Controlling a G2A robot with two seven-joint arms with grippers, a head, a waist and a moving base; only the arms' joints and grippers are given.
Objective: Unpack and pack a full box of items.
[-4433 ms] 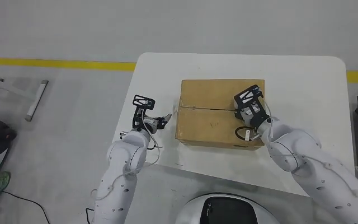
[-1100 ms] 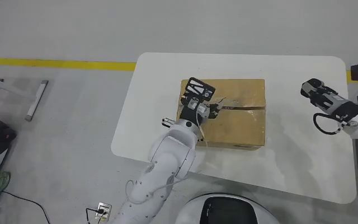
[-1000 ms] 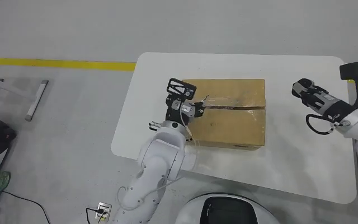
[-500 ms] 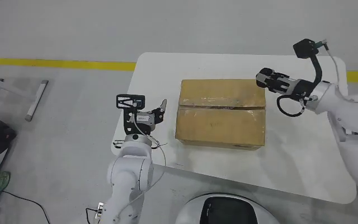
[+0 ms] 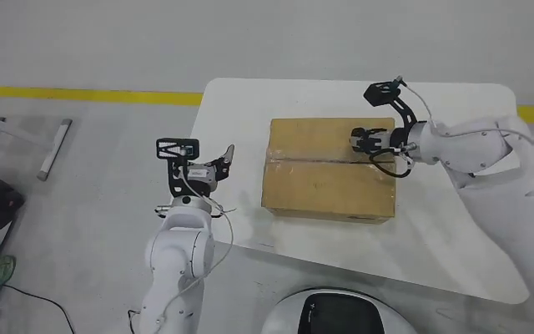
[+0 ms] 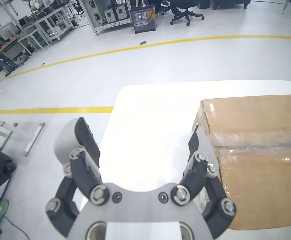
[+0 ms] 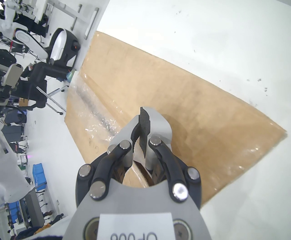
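**Clerk:** Setting?

**Inspector:** A white table [image 5: 234, 108] with rounded corners stands on a pale grey floor [image 5: 100, 167]. A yellow line [image 5: 100, 95] is painted on the floor beyond the table's far edge. In the left wrist view, workbenches [image 6: 41, 25] and office chairs [image 6: 181, 11] stand far back in the room.

**Clerk:** The jaws?

**Inspector:** The left gripper [image 6: 138, 134] has its jaws spread wide, with bare table top showing between the ribbed black pads [image 6: 87, 138]. The right gripper [image 7: 142, 118] has its jaws pressed together, pad against pad.

**Clerk:** Their positions?

**Inspector:** The left gripper hovers over the table's left margin, beside the box's left end and apart from it. The right gripper sits low over the box top, at the right end of the taped seam. Whether it touches the cardboard cannot be told.

**Clerk:** And the box itself?

**Inspector:** The box [image 5: 329, 179] is plain brown cardboard, rectangular and closed. It lies flat at about the middle of the table, with its long sides parallel to the far edge. The two top flaps meet along a lengthwise seam sealed with clear tape [image 5: 317, 160] toward the left end but split open at the right end. The tape is glossy and wrinkled, and it folds down over the left end. The corners look square and the panels undented. Some handwriting shows on one flap, too small to make out.
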